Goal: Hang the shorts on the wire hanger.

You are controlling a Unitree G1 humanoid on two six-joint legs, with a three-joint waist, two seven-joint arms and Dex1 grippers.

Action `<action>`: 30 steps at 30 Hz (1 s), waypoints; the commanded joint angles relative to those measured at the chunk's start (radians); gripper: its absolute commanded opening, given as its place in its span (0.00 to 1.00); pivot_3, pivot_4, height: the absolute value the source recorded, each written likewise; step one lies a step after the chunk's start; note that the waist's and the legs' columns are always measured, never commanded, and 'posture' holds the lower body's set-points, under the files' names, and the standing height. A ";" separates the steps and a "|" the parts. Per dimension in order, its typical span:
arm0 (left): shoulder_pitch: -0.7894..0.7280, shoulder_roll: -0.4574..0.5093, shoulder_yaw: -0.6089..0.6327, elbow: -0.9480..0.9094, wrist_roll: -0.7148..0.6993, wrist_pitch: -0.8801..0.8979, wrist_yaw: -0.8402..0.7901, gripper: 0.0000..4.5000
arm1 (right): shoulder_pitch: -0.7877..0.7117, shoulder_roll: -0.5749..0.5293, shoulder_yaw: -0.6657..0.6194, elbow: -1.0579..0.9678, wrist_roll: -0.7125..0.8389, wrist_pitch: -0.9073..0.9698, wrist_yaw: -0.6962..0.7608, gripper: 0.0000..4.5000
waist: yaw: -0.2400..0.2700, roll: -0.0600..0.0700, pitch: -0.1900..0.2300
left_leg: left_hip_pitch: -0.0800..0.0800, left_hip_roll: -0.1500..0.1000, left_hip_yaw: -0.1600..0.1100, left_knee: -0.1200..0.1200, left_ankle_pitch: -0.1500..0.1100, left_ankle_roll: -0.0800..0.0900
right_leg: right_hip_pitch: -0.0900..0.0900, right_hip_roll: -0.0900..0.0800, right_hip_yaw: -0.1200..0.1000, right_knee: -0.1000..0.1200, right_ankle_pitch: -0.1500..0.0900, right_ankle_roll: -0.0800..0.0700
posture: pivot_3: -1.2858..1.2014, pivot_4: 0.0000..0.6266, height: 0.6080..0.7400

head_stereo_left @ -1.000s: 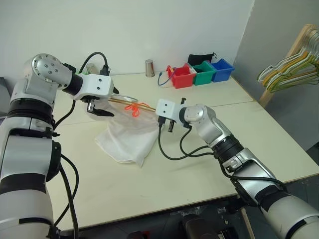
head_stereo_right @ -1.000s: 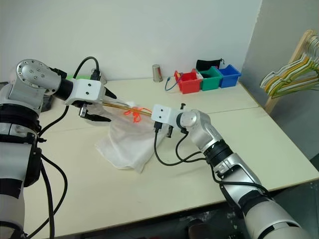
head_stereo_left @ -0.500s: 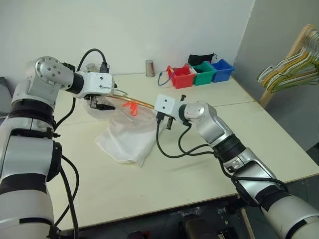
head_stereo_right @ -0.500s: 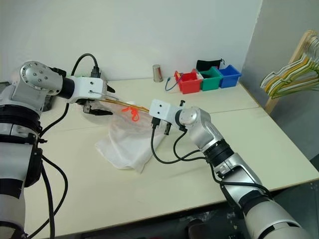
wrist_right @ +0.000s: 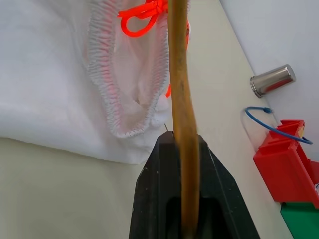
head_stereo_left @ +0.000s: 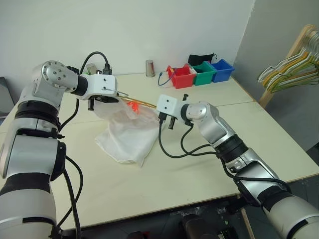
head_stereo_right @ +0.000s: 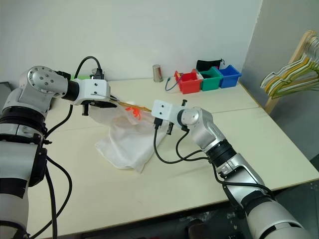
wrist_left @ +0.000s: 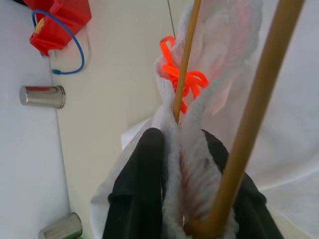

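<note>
The white shorts [head_stereo_left: 127, 135] hang from their waistband down onto the table [head_stereo_left: 164, 174], and an orange drawstring [head_stereo_left: 132, 106] shows at the top. My left gripper [wrist_left: 182, 137] is shut on the gathered waistband beside the yellow-orange wire hanger [wrist_left: 249, 114]. This gripper [head_stereo_left: 102, 99] sits at the hanger's left end. My right gripper [wrist_right: 183, 137] is shut on the wire hanger [wrist_right: 179, 74] at its right end [head_stereo_left: 158, 108]. The wire runs between the two grippers above the table, through the shorts' waist opening. The hanger's hook shows by my left gripper.
Red [head_stereo_left: 182, 76], green [head_stereo_left: 203, 71] and blue [head_stereo_left: 222, 69] bins stand at the back of the table, next to a metal cup [head_stereo_left: 149, 67]. A bunch of hangers [head_stereo_left: 291, 67] hangs on a wooden rack off the table's right side.
My left gripper has gone from open to shut, pinching the shorts' waistband, and the waistband now sits higher against the wire. The right gripper has kept its hold.
</note>
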State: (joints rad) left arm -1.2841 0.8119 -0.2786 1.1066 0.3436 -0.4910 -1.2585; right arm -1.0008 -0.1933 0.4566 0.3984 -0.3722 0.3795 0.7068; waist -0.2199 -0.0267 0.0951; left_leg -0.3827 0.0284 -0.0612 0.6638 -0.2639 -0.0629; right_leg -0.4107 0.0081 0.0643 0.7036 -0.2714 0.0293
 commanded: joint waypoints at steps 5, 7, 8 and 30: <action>0.003 0.003 0.017 -0.034 -0.030 -0.014 -0.022 0.01 | -0.026 -0.002 -0.006 -0.026 0.004 -0.061 -0.007 0.00 | 0.000 0.000 0.000 | 0.000 0.000 0.000 0.000 0.000 0.000 | 0.000 0.000 0.000 0.000 0.000 0.000 | 0.48 0.00 1.00; 0.007 0.004 0.018 -0.037 -0.032 -0.013 -0.026 0.01 | -0.027 -0.005 -0.004 -0.024 0.007 -0.067 -0.001 0.00 | 0.000 0.000 0.000 | 0.000 0.000 0.000 0.000 0.000 0.000 | 0.000 0.000 0.000 0.000 0.000 0.000 | 0.48 0.00 1.00; 0.009 0.004 0.018 -0.040 -0.033 -0.013 -0.026 0.01 | -0.028 -0.006 -0.003 -0.022 0.007 -0.069 0.001 0.00 | 0.000 0.000 0.000 | 0.000 0.000 0.000 0.000 0.000 0.000 | 0.000 0.000 0.000 0.000 0.000 0.000 | 0.48 0.00 1.00; 0.217 0.070 0.088 -0.214 -0.176 0.088 -0.127 0.01 | 0.006 -0.280 -0.089 -0.240 0.103 0.021 0.283 0.99 | 0.001 -0.001 -0.001 | 0.000 0.000 -0.001 0.000 0.000 0.000 | 0.000 -0.001 -0.001 0.000 0.000 0.000 | 0.48 0.00 1.00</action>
State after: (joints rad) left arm -1.0622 0.8704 -0.2287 0.9556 0.2104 -0.4325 -1.3862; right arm -0.9900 -0.4651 0.3998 0.2093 -0.2987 0.3772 0.9507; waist -0.2189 -0.0274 0.0940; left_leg -0.3826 0.0284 -0.0626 0.6639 -0.2639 -0.0629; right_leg -0.4105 0.0076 0.0632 0.7039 -0.2714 0.0293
